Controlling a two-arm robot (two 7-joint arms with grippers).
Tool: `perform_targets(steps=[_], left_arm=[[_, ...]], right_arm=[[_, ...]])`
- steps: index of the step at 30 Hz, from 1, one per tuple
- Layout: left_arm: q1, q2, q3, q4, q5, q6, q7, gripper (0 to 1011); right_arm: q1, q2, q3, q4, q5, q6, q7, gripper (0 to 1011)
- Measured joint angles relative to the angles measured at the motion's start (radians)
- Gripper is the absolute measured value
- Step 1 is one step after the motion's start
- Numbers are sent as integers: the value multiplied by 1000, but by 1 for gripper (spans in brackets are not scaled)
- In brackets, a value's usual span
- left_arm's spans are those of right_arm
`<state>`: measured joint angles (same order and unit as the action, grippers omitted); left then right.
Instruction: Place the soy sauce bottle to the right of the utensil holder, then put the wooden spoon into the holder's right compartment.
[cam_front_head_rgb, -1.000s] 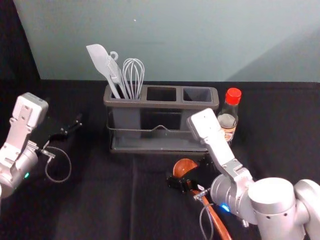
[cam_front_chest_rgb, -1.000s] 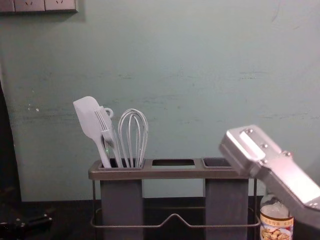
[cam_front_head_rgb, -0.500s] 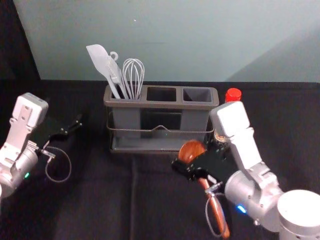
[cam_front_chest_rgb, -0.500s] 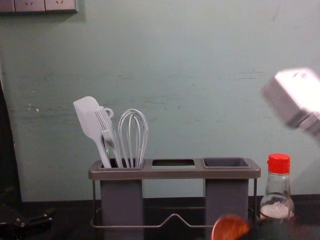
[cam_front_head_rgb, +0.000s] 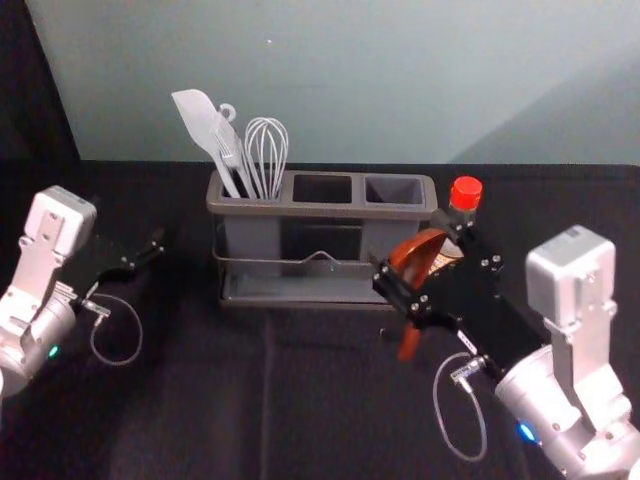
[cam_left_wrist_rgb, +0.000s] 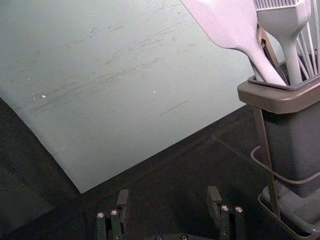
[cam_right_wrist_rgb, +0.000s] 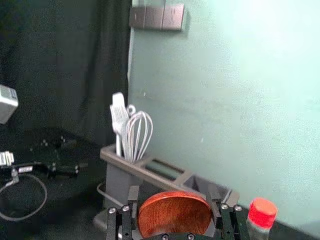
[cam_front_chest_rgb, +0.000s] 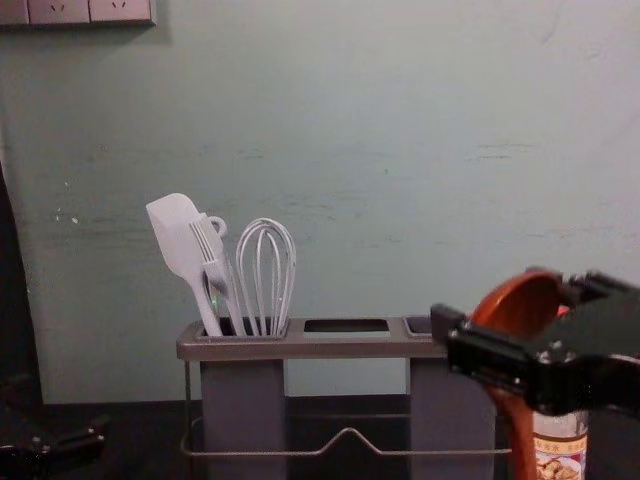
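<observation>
The clear glass soy sauce bottle with a red cap (cam_front_head_rgb: 466, 193) stands upright just right of the dark grey, brown-rimmed utensil holder (cam_front_head_rgb: 320, 208), so the first placement looks done. Near its right end, the right gripper (cam_front_head_rgb: 418, 246) grasps the reddish-brown wooden spoon (cam_right_wrist_rgb: 174, 215) by its bowl, handle hanging down, presumably so the handle can enter the right compartment (cam_front_head_rgb: 394, 189) first, once raised above the rim. The left gripper (cam_left_wrist_rgb: 168, 192) waits left of the holder, fingers spread and holding nothing, likely because one arm suffices.
</observation>
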<state>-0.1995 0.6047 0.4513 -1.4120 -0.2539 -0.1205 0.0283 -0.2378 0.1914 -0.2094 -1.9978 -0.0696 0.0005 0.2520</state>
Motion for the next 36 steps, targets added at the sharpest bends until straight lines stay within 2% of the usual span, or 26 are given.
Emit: perform_targets(steps=[2,6,21,36], left_arm=[[0,0,0,0,0,0,0,1000],[0,0,0,0,0,0,0,1000],[0,0,0,0,0,0,0,1000],[0,0,0,0,0,0,0,1000]], right_arm=[[-7,6,-5,-4,-8,-36,-15,834],[-12,15,-12,-10,-18,-51,-33,834],[-24,29,-16,-35,-3,-17,-63,834],[-23,29,-16,-33,-3,-20,-62,834]])
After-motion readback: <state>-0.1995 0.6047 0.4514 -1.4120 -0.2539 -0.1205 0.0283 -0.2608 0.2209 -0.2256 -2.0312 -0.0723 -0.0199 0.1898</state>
